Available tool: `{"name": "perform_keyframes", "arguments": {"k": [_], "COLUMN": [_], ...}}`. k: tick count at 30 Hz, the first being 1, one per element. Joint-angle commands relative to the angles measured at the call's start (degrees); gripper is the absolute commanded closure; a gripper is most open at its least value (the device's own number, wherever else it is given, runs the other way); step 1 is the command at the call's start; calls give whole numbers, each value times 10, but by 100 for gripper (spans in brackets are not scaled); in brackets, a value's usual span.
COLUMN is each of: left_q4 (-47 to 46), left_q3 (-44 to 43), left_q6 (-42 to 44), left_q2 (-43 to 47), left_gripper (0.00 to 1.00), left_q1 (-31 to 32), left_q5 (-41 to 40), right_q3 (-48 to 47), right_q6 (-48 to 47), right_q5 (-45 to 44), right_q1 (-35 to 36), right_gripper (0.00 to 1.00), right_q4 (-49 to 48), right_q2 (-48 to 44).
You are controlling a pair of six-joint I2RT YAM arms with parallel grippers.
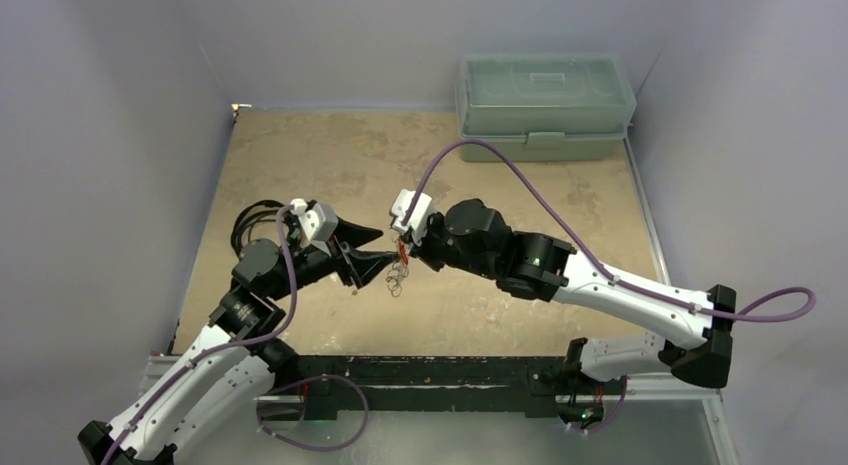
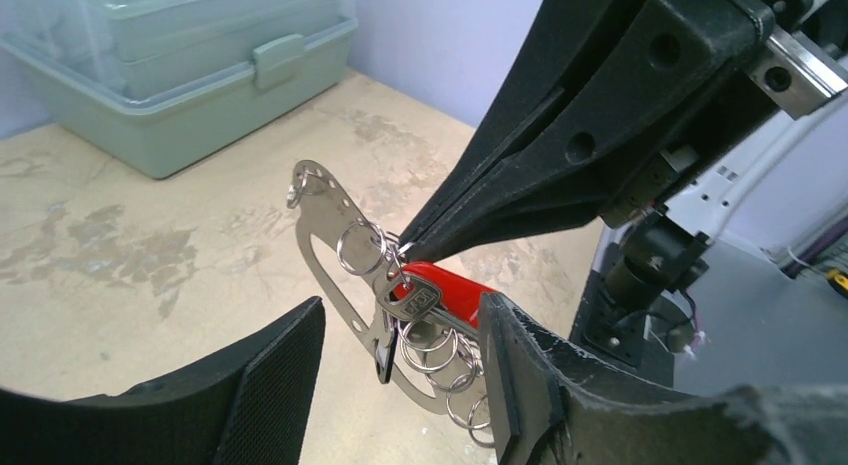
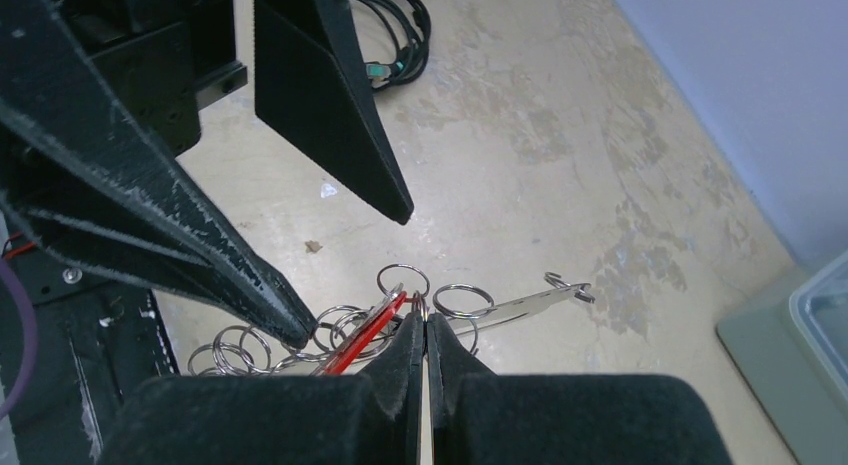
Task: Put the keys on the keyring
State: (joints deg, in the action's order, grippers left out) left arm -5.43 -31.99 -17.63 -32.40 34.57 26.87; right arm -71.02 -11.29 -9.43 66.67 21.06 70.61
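The keyring, a flat silver oval loop strung with wire rings, hangs in the air over the table's middle. My right gripper is shut on one of its rings, fingertips pinched together; its black tips reach in from the upper right of the left wrist view. A red-headed key hangs on the bunch beside a silver key head, and shows as a red strip. My left gripper is open, one finger on each side of the bunch; its right finger is against the red key.
A pale green toolbox stands at the back right of the tan table, also seen in the left wrist view. A coiled black cable lies behind the left arm. Grey walls close in on both sides.
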Motion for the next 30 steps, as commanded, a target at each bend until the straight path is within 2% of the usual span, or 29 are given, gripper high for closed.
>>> {"name": "perform_keyframes", "arguments": {"k": [1,8,17,18,22,24,27,30], "left_q4": [-8,-7,-19,-21,-13,-3,-1,-12], "left_q3": [3,-14,-14,-15,-16,-15,-10,-3], "left_q6": [-10,0,0,2,25,43,64,70], "left_q2": [0,-39,-51,-47,-24,-18,-18,-17], "left_gripper": [41,38,40,39,18,12,11,17], "left_q1": [0,0,0,0,0,0,0,0], "left_q5": [-68,-59,-46,-49,-83,-107,-123,-121], "right_q3": [-46,-77,-93,-93,-98,-105,-121,-128], "right_q6": [55,92,109,109,118,136,158,171], "right_q5": [-47,-101,-123,-127,-150,-163,-165,-168], "right_q1": [0,1,1,1,1,1,1,1], "right_gripper": [100,100,100,100,100,100,100,100], "right_q4": [-25,-4,6,6,13,20,31,33], "right_q2": [14,48,66,69,80,87,96,101]}}
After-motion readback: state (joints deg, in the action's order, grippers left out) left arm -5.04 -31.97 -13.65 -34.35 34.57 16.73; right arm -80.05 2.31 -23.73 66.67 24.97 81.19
